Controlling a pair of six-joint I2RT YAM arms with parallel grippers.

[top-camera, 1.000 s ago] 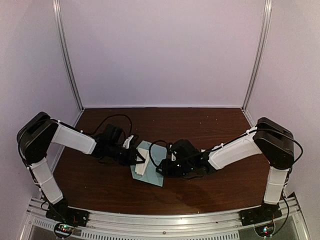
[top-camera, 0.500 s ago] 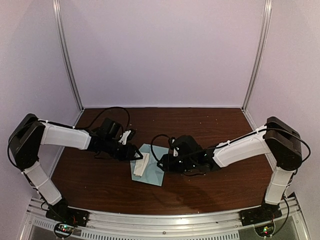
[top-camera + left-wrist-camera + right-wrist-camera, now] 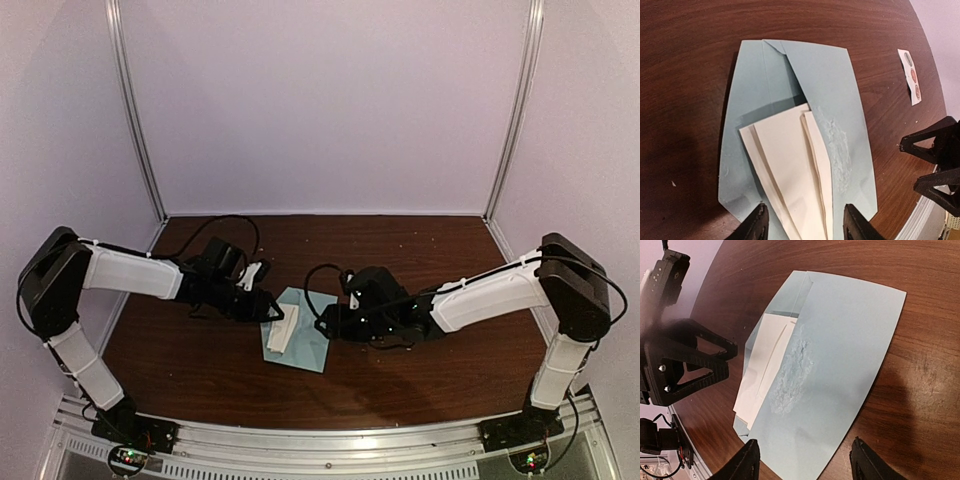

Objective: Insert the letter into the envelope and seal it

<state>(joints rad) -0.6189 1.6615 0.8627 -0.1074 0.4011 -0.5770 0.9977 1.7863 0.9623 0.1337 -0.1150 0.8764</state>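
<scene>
Half done, perhaps: letter [image 3: 282, 332] is lying partly inside envelope [image 3: 308, 350], its 9 o'clock side showing from above; sealing is waiting. Left gripper [image 3: 807, 227] and right gripper [image 3: 805, 460] are hovering, jaws apart.

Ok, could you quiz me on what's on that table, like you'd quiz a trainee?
1. True or false: the folded letter is fully inside the blue envelope.
2. How many round seals are on the sticker strip? A one, B three, C six.
3. Fill in: the left pincer and right pincer both stand ____.
Key: 1 false, it sticks out; 2 B; 3 open.
</scene>
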